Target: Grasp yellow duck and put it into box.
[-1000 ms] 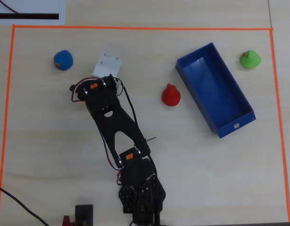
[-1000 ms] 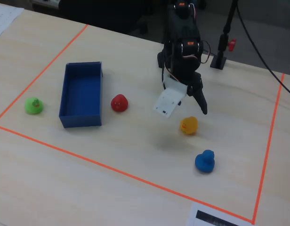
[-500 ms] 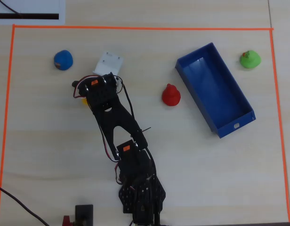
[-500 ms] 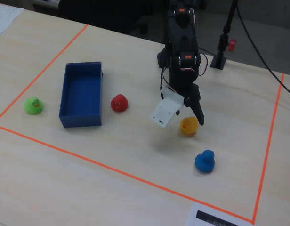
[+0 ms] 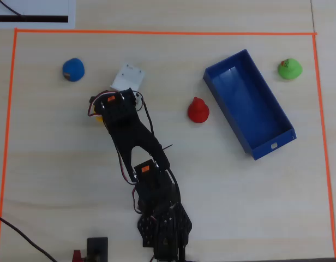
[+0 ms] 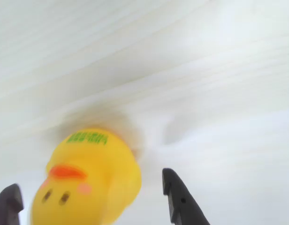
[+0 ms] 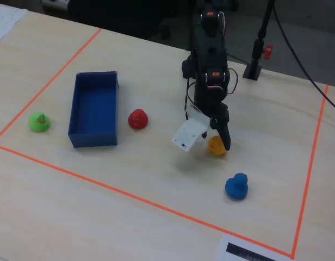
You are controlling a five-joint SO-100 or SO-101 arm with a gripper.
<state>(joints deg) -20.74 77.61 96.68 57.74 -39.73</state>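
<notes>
The yellow duck (image 6: 88, 180) fills the lower left of the wrist view, face toward the camera, standing on the pale table. My gripper (image 6: 90, 183) is open and straddles it, with one dark fingertip (image 6: 175, 194) to its right and the other at the left edge; a gap shows on each side. In the fixed view the duck (image 7: 215, 145) sits low between the black finger (image 7: 224, 136) and the white jaw plate (image 7: 188, 135). From overhead the arm hides nearly all of the duck (image 5: 97, 117). The blue box (image 5: 273, 146) (image 7: 93, 139) lies open and apart from the gripper.
A red duck (image 5: 198, 110) (image 7: 137, 118) stands between the arm and the box. A blue duck (image 5: 73, 69) (image 7: 236, 186) sits close to the yellow one. A green duck (image 5: 289, 69) (image 7: 39, 121) lies beyond the box. Orange tape (image 5: 157, 33) frames the work area.
The gripper has come down and shifted toward the yellow duck, from beside and above it to straddling it near the table. Its jaws stay open. The ducks and box have not moved.
</notes>
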